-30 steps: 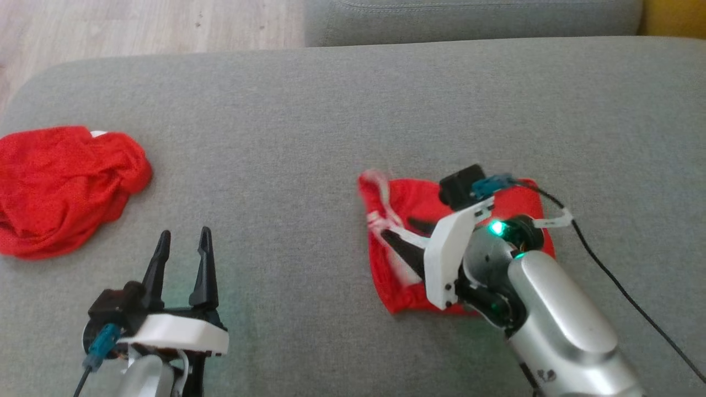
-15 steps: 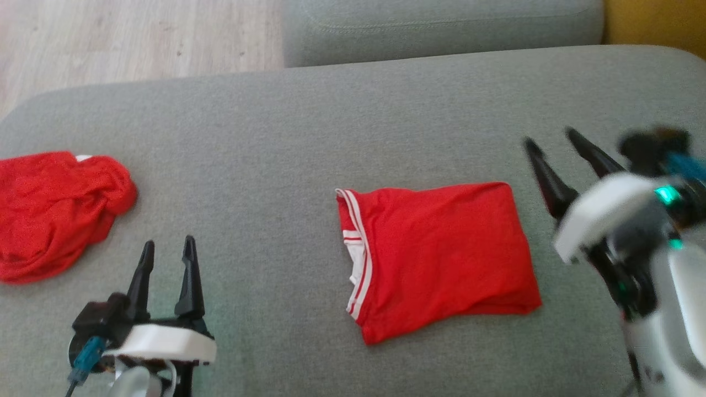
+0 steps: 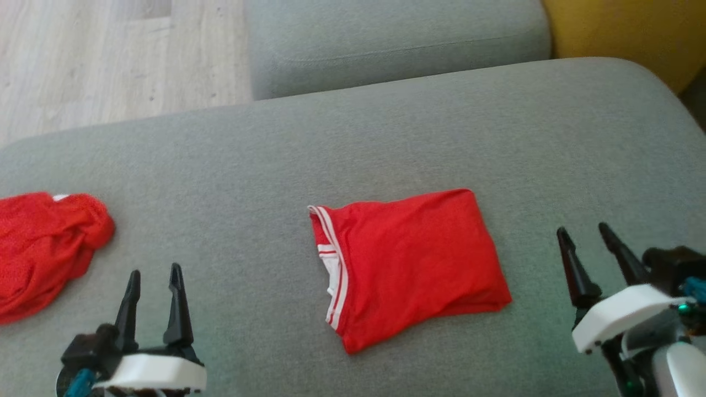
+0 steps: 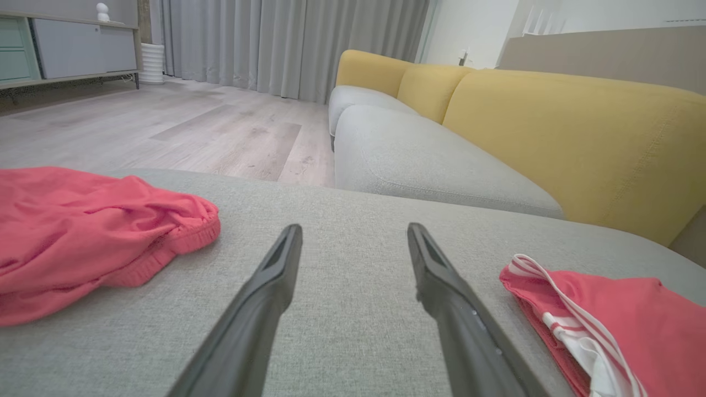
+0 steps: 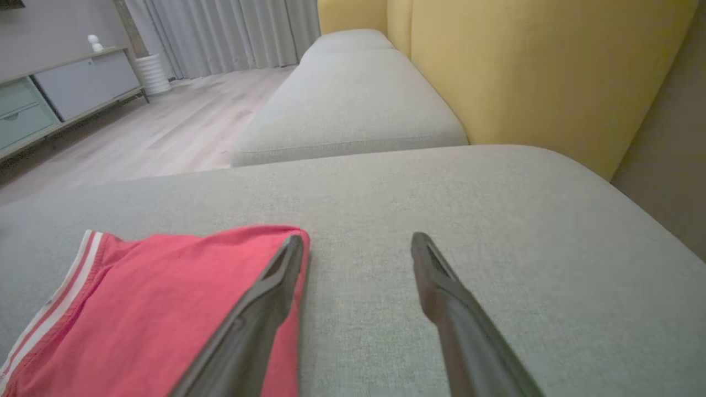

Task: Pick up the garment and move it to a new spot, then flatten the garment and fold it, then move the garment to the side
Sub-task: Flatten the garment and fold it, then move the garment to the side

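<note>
The grey sofa seat [image 3: 386, 143] is spread ahead of both pairs of fingers and serves as the work surface. The garment [image 3: 413, 259], a red piece with white-striped trim, is laid on it as a flat folded rectangle between the two pairs of fingers, nearer the right pair. Folding is therefore judged finished, and the step in hand is taken to be the last one: moving the garment to the side.

For that move, a grasp through all the layers at one edge would be called for, so that the fold is not pulled open while the garment is lifted or slid. The edge nearest the right fingers [image 3: 576, 275] looks the handiest.

A second red cloth [image 3: 44, 242] is bunched up beyond the outer side of the left fingers [image 3: 177, 309], well apart from the folded garment.

Both pairs of fingers are spread wide and released; nothing is held or touched by either. In the right wrist view the garment's corner is seen just beside one finger, but in the head view a gap of bare seat is shown between them.
</note>
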Robot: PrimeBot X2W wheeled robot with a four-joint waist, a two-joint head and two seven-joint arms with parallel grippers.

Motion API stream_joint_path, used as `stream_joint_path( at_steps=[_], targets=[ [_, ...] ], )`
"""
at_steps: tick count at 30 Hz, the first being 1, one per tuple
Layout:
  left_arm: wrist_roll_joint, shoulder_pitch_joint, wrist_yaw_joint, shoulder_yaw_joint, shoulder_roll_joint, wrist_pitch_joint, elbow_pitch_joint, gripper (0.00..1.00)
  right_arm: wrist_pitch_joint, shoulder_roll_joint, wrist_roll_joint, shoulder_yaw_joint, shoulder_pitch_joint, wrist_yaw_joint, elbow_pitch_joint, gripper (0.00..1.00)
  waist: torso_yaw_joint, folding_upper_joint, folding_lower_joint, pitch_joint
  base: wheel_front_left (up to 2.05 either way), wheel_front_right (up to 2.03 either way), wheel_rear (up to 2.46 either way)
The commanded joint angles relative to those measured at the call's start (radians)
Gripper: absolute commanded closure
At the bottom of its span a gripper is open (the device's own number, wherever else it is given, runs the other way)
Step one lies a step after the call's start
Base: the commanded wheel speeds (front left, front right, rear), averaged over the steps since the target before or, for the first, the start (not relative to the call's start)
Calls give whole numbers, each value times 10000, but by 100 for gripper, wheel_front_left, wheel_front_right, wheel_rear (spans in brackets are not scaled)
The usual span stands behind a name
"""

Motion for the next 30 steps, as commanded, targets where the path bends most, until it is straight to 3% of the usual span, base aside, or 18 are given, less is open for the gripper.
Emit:
stream_joint_path(
  at_steps=[1, 16, 19, 25, 30],
  targets=[
    [119, -218, 59, 415, 75, -96, -386, 0, -161, -108, -41, 250, -246, -7, -275, 0, -135, -1, 1, -86, 0, 0, 0],
    [332, 186, 91, 623, -140, -97, -469, 0, -162, -201, 360, 783, -731, -7, 152, 0, 6, -1, 1, -114, 0, 0, 0],
    [362, 115, 87, 604, -144, -97, -506, 0, 606, -214, 600, 975, -1203, -7, 338, 0, 170, -1, 1, 18, 0, 0, 0],
    [430, -185, 56, 500, -169, -97, -720, 0, 3130, -79, 876, 906, -2301, -7, 1267, 0, 735, -1, 1, 708, 0, 0, 0],
    [437, -459, -15, 361, -215, -97, -713, 0, 4385, 228, 997, 753, -2719, -7, 2330, 0, 1264, -1, 1, 1093, 0, 0, 0]
  ],
)
